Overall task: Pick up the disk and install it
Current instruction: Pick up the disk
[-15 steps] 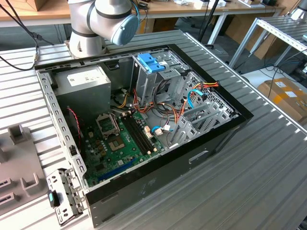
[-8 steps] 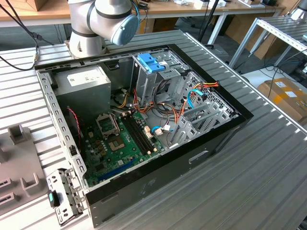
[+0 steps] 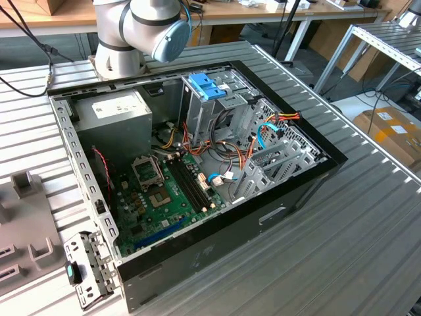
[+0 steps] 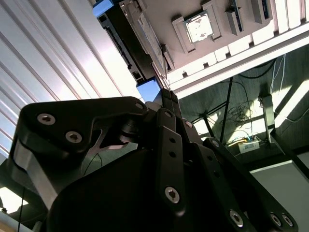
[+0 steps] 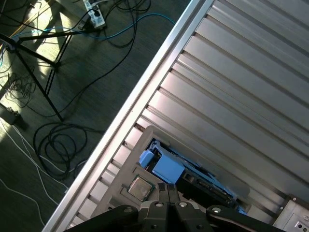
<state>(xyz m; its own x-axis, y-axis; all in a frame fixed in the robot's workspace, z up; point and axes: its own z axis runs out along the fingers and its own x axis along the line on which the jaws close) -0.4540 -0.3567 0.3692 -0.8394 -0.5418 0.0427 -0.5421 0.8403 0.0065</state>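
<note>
I read the fingers (image 5: 164,193) as drawn together on nothing; the disk (image 5: 166,168) lies just beyond their tips on the desk (image 5: 241,72), not yet picked up or installed

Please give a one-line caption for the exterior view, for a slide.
Open computer case on a ribbed metal table, robot arm behind it.

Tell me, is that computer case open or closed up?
Open. The computer case has no panel over it: the green motherboard and coloured cables inside show from above.
</note>
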